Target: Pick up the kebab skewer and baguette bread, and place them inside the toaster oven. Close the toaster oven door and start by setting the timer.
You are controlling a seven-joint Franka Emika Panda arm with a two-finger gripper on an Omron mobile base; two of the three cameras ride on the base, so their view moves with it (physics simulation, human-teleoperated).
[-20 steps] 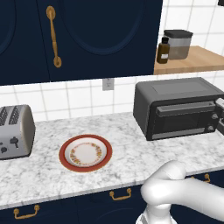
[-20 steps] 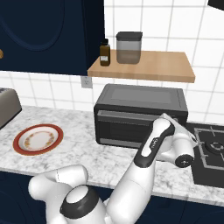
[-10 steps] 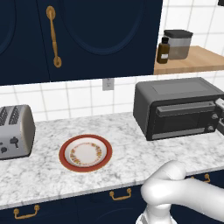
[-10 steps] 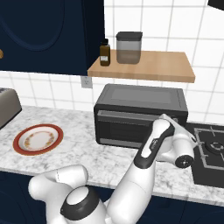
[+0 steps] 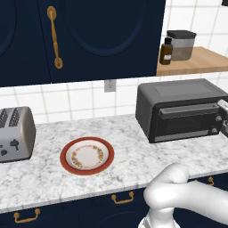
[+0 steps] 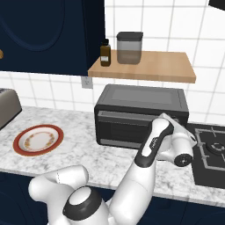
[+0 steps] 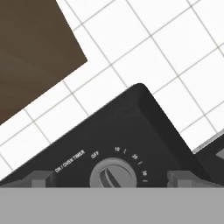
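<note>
The dark grey boxy toaster oven (image 5: 182, 110) sits right of centre on the white marbled countertop (image 5: 129, 149), its glass drop-down door (image 6: 126, 128) shut. In the hand view, the two grey fingers (image 7: 37, 179) stand spread wide on either side of the round grey timer knob (image 7: 113, 175). The red-rimmed plate (image 5: 87, 156) lies bare, lower left.

Only a slight shift of the arm since earlier.
</note>
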